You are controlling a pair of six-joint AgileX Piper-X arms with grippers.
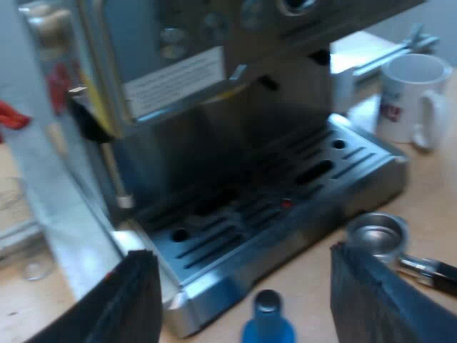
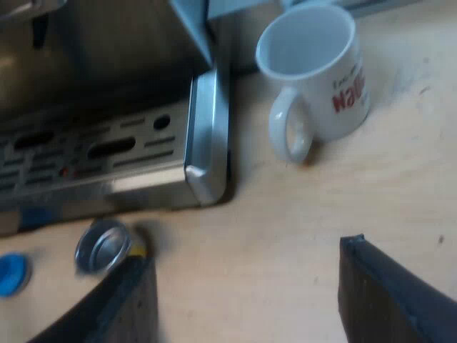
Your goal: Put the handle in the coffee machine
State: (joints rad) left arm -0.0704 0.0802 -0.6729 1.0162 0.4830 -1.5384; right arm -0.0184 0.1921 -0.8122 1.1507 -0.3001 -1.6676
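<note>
The espresso machine (image 1: 243, 143) stands with its front free for the metal holder (image 1: 376, 234), though the socket under its panel is too dark to make out. The left tool (image 1: 240, 251) and the right tool (image 2: 246, 250) hang released and empty, spread wide, probably for a grasp. The mug (image 2: 314, 71) stands beside the drip tray (image 1: 285, 207). The metal holder lies loose on the desk (image 2: 285, 236) just before the tray, its handle end cut off. The blue tamper (image 1: 268, 325) stands near it.
</note>
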